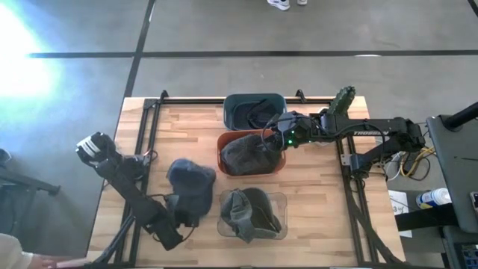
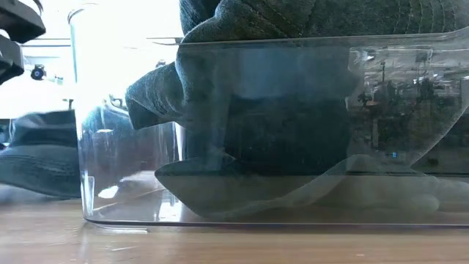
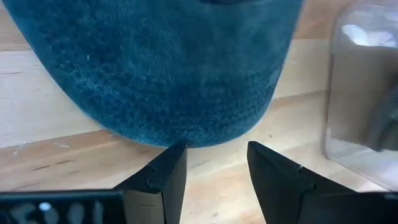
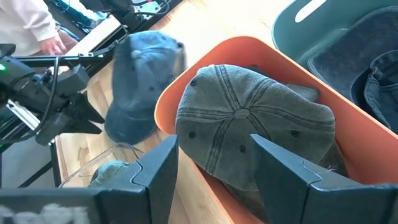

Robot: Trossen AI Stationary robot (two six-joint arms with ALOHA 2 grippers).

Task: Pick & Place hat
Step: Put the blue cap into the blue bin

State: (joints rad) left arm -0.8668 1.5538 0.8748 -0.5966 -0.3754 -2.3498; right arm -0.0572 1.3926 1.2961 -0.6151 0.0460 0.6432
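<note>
- starting nearest the table's front edge, the green hat [image 1: 250, 213] is slumped in the clear bin [image 1: 278, 200], a fold spilling over the wall in the low view: soft cloth, likely light, with no stiff part but the brim.
- lying loose on the tabletop [image 1: 321, 202], left of that bin, is the blue denim hat [image 1: 190, 179], crown up; its brim seems to point towards the left end effector [image 3: 214, 165], so its long axis runs along the arm's reach.
- left fingers stand narrowly apart and empty, just short of the brim edge; i judge that stitched brim the firmest place to pinch, since the crown would crumple.
- farther back, the grey hat [image 4: 249, 140] fills the orange bin [image 4: 292, 62], button up; the right end effector [image 4: 214, 158] hovers above it, part open and empty.
- beyond that, the teal bin [image 1: 254, 108] holds dark fabric.
</note>
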